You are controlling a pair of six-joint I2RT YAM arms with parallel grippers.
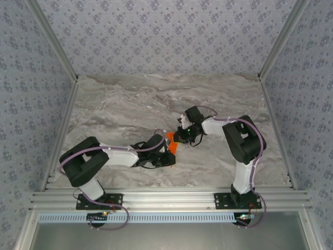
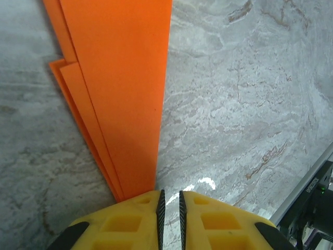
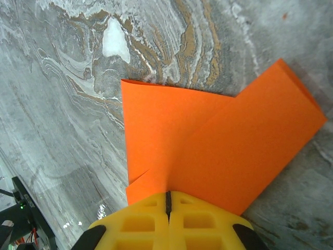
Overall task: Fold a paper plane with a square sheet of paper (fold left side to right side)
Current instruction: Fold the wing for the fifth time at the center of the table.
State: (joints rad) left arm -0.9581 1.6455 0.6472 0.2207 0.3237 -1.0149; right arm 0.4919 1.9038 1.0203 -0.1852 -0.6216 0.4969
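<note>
Sheet of paper (image 1: 172, 142): orange, folded in layers, flat near the middle of the table (image 1: 130, 104).
Left pincer (image 2: 170, 200): at the paper's 7 o'clock, pads a narrow slit apart.
Right pincer (image 3: 168, 200): at its 2 o'clock, pressed together at the paper's edge.

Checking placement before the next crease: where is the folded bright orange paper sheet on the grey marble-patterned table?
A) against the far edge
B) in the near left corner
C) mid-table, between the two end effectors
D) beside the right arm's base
C: in the top view the folded bright orange paper sheet lies mid-table, between the left end effector and the right end effector.
</note>
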